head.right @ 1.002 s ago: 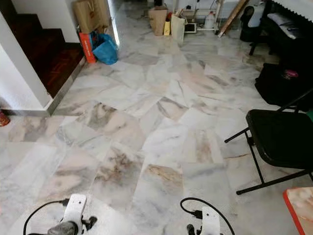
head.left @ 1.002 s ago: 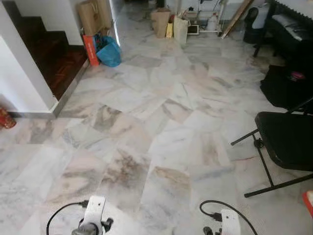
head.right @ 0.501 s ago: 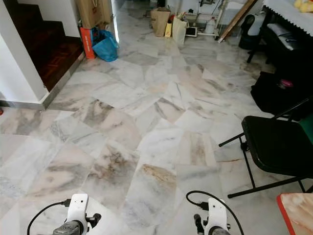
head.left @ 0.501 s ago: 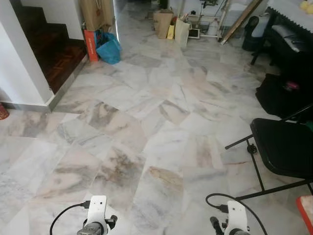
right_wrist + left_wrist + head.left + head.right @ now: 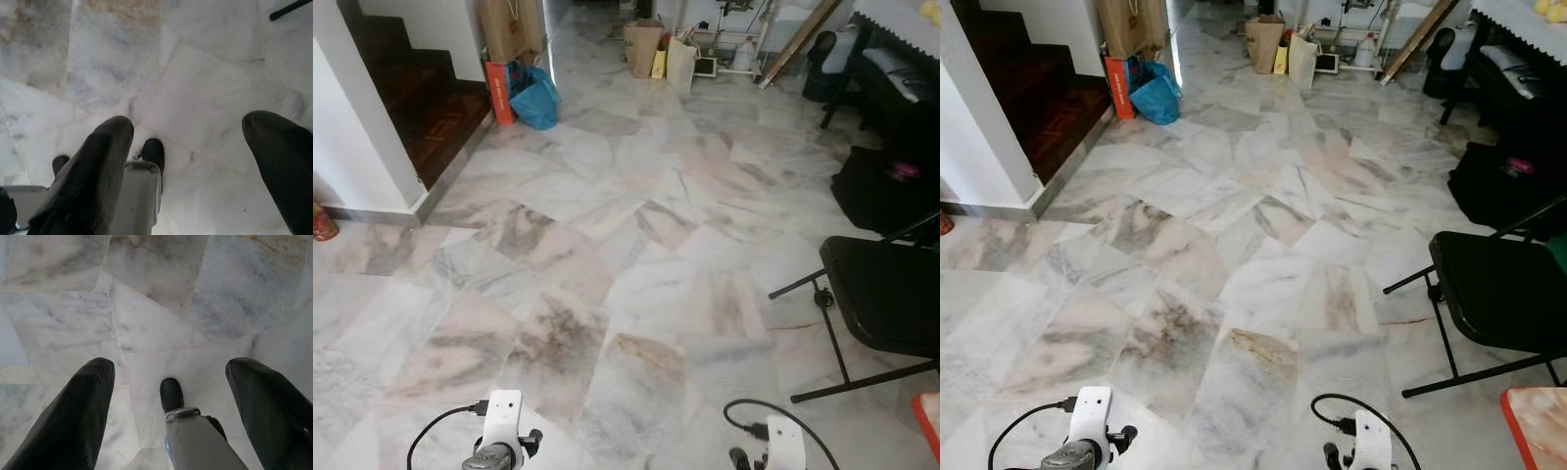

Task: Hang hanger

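The left gripper (image 5: 168,377) hangs low over the marble floor (image 5: 636,245) with its two black fingers (image 5: 78,416) spread wide and nothing between them; the right gripper (image 5: 188,142) hangs likewise, fingers (image 5: 98,171) spread apart and holding nothing. Ahead, a black folding chair (image 5: 886,294) stands at the robot's right, a dark wooden staircase (image 5: 421,98) rises at the far left, and a blue bag (image 5: 536,98) lies beside an orange box (image 5: 498,91) near brown paper bags (image 5: 642,44). The hanger cannot be made out, so its long axis and pointing direction cannot be told.
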Motion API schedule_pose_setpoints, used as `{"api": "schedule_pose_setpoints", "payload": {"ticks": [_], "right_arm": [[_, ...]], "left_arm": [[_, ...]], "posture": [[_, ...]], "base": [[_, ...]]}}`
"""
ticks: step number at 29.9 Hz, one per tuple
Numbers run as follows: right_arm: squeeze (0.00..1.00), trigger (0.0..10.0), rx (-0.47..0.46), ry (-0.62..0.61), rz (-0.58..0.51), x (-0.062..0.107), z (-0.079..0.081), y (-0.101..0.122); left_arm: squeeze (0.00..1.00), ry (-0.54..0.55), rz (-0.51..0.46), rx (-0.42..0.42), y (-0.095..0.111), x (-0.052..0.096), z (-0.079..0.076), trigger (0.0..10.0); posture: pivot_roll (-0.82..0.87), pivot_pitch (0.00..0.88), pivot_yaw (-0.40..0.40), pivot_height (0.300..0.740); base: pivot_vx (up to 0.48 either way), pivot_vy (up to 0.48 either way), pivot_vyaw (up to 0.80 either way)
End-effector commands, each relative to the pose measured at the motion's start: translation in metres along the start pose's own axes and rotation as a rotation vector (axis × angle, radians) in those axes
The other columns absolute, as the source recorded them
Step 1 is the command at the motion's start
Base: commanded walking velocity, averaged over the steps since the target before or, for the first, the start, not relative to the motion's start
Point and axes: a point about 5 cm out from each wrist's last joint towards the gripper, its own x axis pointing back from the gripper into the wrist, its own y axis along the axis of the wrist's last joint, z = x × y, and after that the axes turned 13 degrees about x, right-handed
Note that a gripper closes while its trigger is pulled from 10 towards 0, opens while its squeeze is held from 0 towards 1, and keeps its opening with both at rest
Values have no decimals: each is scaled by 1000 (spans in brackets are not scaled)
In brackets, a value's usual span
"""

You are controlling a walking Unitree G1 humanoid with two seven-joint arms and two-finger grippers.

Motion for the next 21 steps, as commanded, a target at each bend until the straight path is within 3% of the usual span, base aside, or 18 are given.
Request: {"api": "schedule_pose_setpoints", "payload": {"ticks": [1, 16, 21], "right_arm": [[0, 10000, -18, -10, -6, 0, -1, 1], [0, 10000, -19, 2, -18, 0, 3, 0], [0, 10000, -25, 8, -22, 0, 4, -1]], "left_arm": [[0, -6, 19, -23, -4, 1, 2, 10000], [0, -19, 32, -36, -10, 2, 3, 10000], [0, -17, 30, -43, -8, 2, 5, 10000]], "posture": [[-27, 0, -18, 740], [-33, 0, -13, 740], [-39, 0, -3, 740]], "base": [[0, 0, 0], [0, 0, 0], [-268, 0, 0]]}}
